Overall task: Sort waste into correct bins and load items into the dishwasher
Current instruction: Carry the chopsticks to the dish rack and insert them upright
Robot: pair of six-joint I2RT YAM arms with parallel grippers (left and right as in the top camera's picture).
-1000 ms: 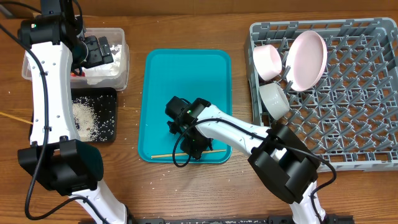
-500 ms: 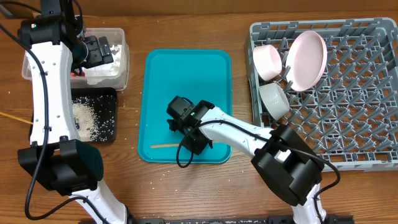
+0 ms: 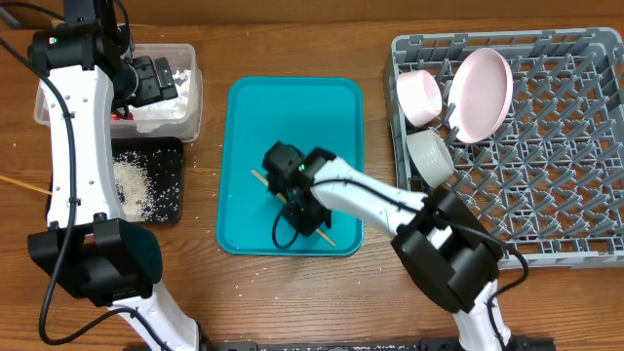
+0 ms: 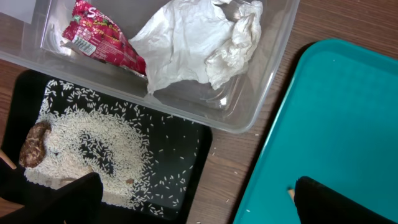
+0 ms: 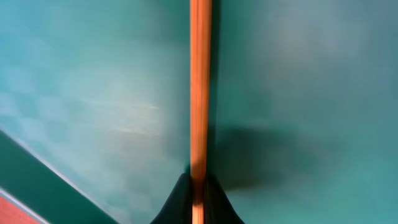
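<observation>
Chopstick (image 5: 200, 93) | right wrist: clamped in jaws | overhead: grip hidden

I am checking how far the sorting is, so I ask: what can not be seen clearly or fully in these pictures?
Thin light wooden chopstick: blurred in the right wrist view, cut off by its top edge.
Its middle, overhead: hidden under the right gripper.
Second wooden chopstick: cut by the overhead left edge, other end behind the left arm.
Large grey plastic dish rack: cut by the overhead right edge.
</observation>
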